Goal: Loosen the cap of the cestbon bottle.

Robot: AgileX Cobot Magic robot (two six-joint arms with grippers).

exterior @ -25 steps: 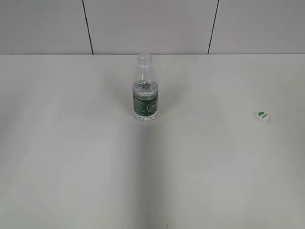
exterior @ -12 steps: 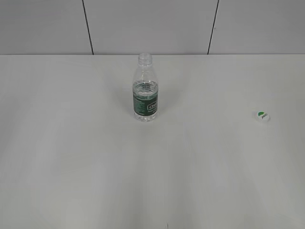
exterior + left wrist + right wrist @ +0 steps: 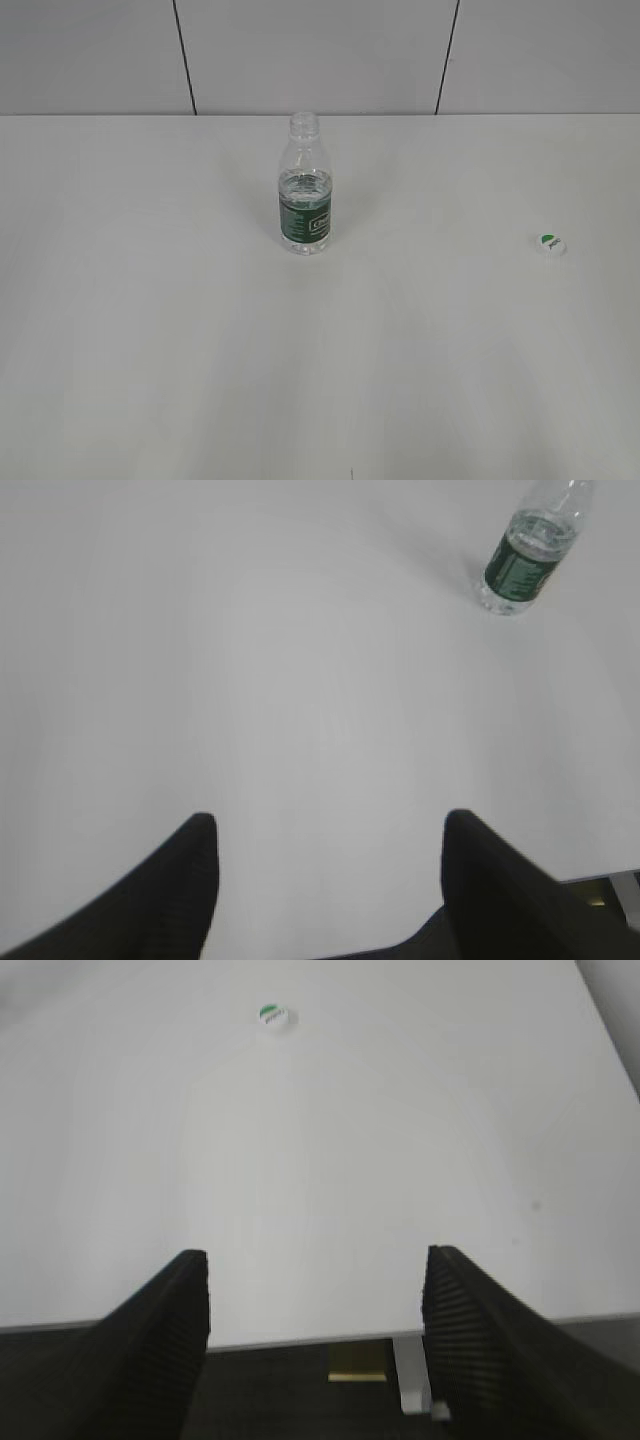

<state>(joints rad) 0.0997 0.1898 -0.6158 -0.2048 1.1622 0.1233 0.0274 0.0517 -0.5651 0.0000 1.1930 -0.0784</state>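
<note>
left gripper (image 3: 325, 825): jaws spread wide, nothing between them | right gripper (image 3: 315, 1260): jaws spread wide, holding nothing, tips level

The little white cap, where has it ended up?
The cap lies on the table at the far right of the exterior view, well away from the open-necked bottle standing near the middle.
</note>
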